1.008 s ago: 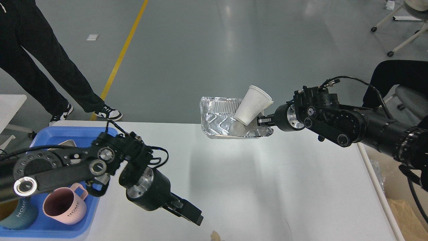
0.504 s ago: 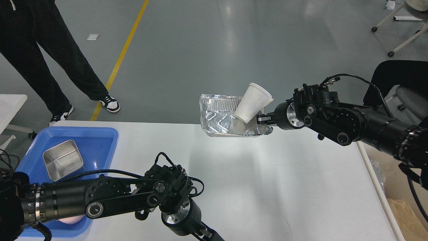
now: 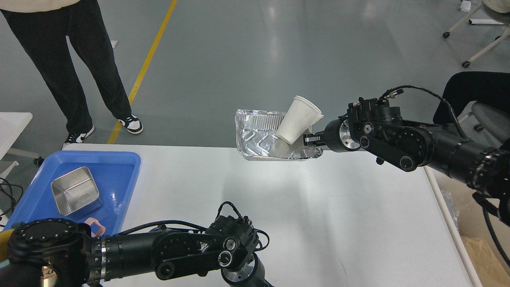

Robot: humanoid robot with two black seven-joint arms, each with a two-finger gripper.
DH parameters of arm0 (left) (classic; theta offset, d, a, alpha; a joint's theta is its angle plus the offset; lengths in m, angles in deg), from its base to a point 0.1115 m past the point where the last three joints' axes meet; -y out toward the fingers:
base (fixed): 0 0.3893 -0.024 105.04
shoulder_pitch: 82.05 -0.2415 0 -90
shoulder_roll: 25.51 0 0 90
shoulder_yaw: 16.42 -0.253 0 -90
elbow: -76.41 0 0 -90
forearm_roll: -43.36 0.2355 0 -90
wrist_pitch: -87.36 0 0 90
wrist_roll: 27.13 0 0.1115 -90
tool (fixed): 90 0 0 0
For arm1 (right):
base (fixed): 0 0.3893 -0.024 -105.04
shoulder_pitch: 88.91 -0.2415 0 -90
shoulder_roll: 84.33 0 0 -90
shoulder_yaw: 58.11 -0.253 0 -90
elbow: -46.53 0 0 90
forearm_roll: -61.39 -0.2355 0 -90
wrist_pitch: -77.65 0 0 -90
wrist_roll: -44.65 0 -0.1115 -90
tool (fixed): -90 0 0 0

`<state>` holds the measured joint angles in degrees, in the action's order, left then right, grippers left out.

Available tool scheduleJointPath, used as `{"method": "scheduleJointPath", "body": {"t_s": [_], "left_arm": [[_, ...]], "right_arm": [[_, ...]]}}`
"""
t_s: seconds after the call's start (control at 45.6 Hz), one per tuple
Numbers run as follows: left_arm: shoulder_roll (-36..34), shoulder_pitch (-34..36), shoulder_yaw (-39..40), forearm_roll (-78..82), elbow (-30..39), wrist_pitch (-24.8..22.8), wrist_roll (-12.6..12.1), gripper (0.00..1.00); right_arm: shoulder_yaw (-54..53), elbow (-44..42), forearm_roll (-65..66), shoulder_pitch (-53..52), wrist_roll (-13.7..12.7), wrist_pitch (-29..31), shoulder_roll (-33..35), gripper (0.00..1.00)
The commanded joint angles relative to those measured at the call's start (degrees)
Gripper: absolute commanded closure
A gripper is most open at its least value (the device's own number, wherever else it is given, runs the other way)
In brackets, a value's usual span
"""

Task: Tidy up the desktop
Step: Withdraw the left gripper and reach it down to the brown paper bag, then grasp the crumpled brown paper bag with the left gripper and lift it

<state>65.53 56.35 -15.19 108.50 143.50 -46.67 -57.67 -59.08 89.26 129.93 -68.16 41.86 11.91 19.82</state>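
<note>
The white desktop [image 3: 318, 207] fills the lower half of the head view. Above its far edge my right gripper [image 3: 309, 140] is shut on the right rim of a crumpled foil tray [image 3: 259, 139], holding it in the air. A white paper cup [image 3: 297, 118] leans tilted inside the tray, mouth up and to the right. My left arm crosses the bottom of the view from the left. Its wrist [image 3: 241, 275] reaches the lower edge, and its fingers are cut off below the frame.
A blue plastic tray [image 3: 123, 171] lies on the desktop's left end, holding a steel box [image 3: 75, 195] and a partly hidden pink mug [image 3: 95, 230]. A person [image 3: 79, 59] stands beyond the left corner. A beige bin [image 3: 486, 255] sits right of the table.
My left arm has swung down and right across the desktop's near side, uncovering the blue tray; its gripper has left the view. The right gripper with the foil tray has shifted slightly left and up.
</note>
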Motion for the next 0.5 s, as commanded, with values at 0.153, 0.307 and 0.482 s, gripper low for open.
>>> {"method": "scheduleJointPath", "body": {"t_s": [0.153,0.307,0.482], "left_arm": [[1.3,-2.0,-1.9,2.4,-1.9,-0.2,0.6,0.26],[1.5,-1.7,-2.8,3.1,-1.9,-0.3,0.6,0.4],[1.4,-1.4,-2.8,6.3,-2.0,-0.4,0.5,0.86]], "right_arm": [[0.0,-0.1,-0.1,-0.1,0.1,0.1,-0.4,1.0],[0.0,-0.2,-0.1,-0.1,0.0,0.1,-0.4,1.0],[0.0,-0.2,0.0,-0.1,0.1,0.0,-0.4,1.0]]}}
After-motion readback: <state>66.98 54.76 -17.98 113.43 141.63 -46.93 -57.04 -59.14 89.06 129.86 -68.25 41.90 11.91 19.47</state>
